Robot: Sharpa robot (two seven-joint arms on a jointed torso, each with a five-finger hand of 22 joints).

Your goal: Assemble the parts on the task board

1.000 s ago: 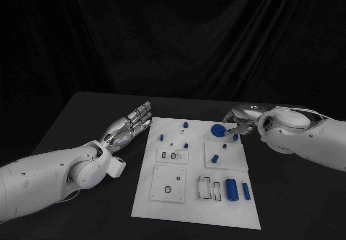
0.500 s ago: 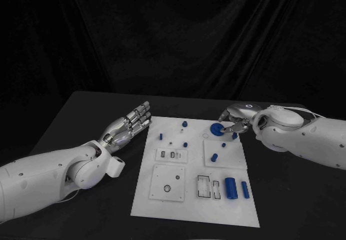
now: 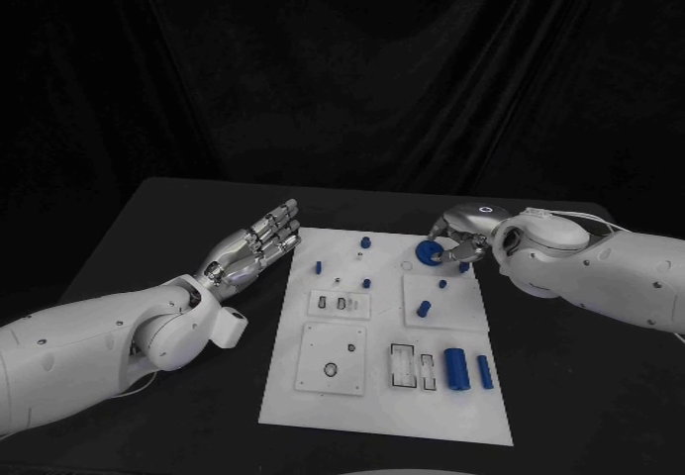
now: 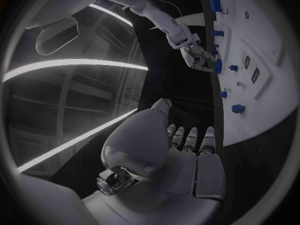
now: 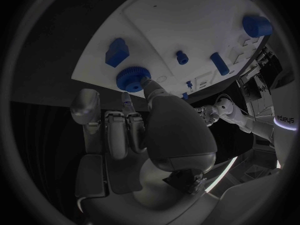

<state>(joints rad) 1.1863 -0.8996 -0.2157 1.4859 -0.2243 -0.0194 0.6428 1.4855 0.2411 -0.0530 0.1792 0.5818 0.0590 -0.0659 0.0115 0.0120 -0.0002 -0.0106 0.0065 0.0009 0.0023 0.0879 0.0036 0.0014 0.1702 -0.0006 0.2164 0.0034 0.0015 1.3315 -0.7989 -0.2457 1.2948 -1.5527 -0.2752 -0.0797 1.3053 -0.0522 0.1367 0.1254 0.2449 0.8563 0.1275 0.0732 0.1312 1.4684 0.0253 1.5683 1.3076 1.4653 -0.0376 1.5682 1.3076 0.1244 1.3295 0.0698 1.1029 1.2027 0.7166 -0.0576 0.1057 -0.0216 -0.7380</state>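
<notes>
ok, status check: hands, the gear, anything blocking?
Left hand open, beside task board. Right hand has fingertips on blue gear at board's far edge; firm grip unclear. Nothing in the way.

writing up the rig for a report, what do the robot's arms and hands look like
Both arms are bulky, rounded white shells. The left arm ends in a silver metallic robot hand with segmented fingers. The right arm has a thin white cable along its top, and its silver robot hand has a small glowing ring mark at the wrist.
</notes>
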